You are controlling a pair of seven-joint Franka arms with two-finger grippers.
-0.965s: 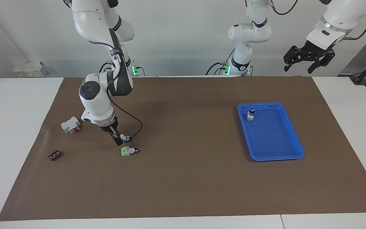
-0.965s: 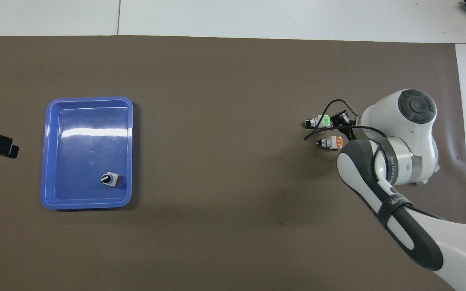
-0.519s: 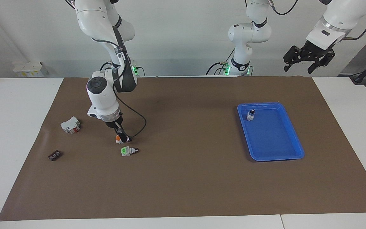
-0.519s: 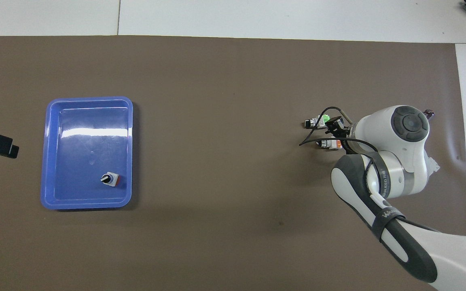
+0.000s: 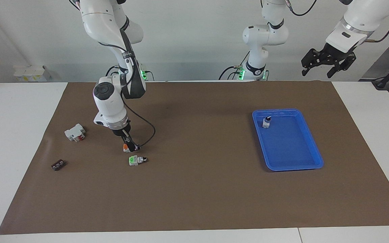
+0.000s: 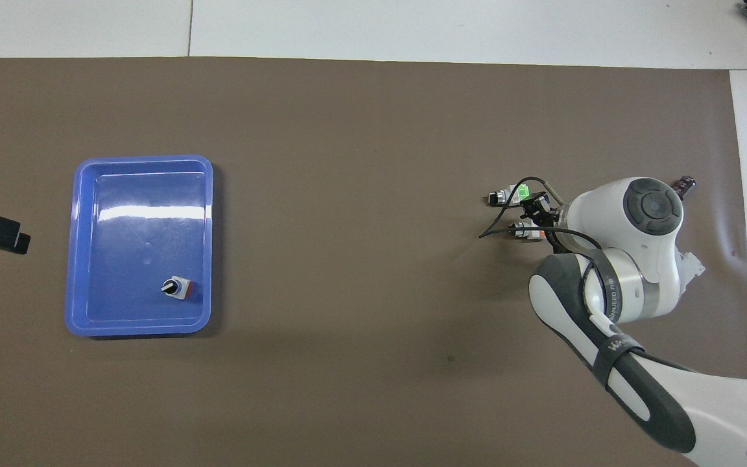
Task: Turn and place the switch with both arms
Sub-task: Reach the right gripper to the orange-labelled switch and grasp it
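right jaws down at the half-hidden switch, grip unclear; left jaws spread, empty, waiting aloft

Legible text is limited. The right arm carries lettering on the black band beside the silver wrist ring and on the black strap across its forearm; in the overhead view neither string can be read with certainty. No other label, number or sign is readable.
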